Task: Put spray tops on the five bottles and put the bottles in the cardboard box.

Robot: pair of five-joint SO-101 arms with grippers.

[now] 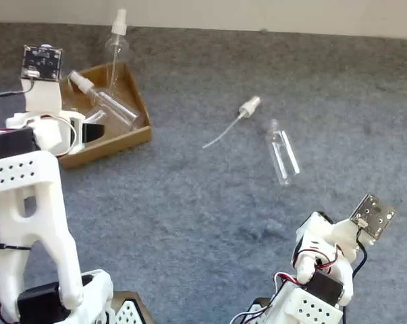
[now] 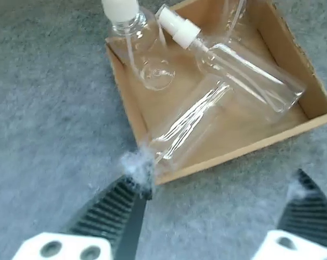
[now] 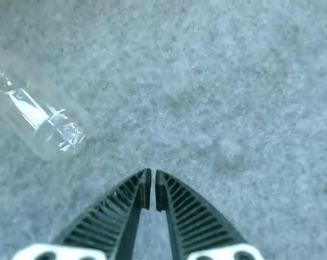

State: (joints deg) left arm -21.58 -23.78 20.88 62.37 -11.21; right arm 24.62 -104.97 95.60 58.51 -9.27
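White printed arms, black ribbed jaws, red wires

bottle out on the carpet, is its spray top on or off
Off: the bottle lies bare-necked on its side, the spray top loose beside it, not touching.

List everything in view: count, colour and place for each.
cardboard box: one, brown, far left of the table.
bottles in the box: at least three, clear, two showing white spray tops; two stand at corners, the others lie flat.
loose bottle: one, clear, no top, lying on the carpet right of centre.
spray top: one, white with a thin tube, on the carpet beside the loose bottle, apart from it.
carpet: one, grey, covering the table.
left gripper: one, black fingers, open, above the box's near edge.
right gripper: one, black fingers, shut, over bare carpet near the loose bottle.
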